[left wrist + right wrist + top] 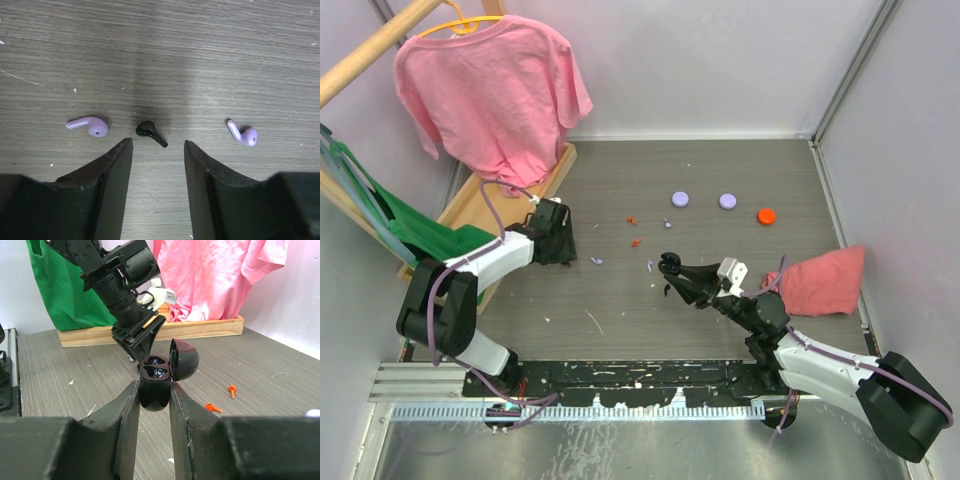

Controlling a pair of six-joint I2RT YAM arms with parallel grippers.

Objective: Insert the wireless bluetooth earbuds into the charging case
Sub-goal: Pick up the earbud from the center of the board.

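Observation:
One black earbud (pixel 150 133) lies on the grey table just beyond the tips of my left gripper (pixel 158 145), which points down at it, open, with nothing between the fingers. In the top view that gripper (pixel 563 256) is at the left of the table and hides the earbud. My right gripper (pixel 154 390) is shut on the charging case (pixel 155 385), a black puck held off the table with its lid (pixel 184 359) swung open and both sockets empty. In the top view the case (pixel 670 265) is mid-table. A tiny black piece (pixel 666 290) lies just below it.
Lilac earbuds (pixel 89 126) (pixel 243 134) lie either side of the black one. Orange earbuds (pixel 231 389) (pixel 212 407) lie left of the case. Two lilac discs (pixel 680 199) (pixel 728 201) and an orange disc (pixel 766 214) sit further back. A red cloth (pixel 822 281) is at the right, a wooden rack (pixel 480 205) at the left.

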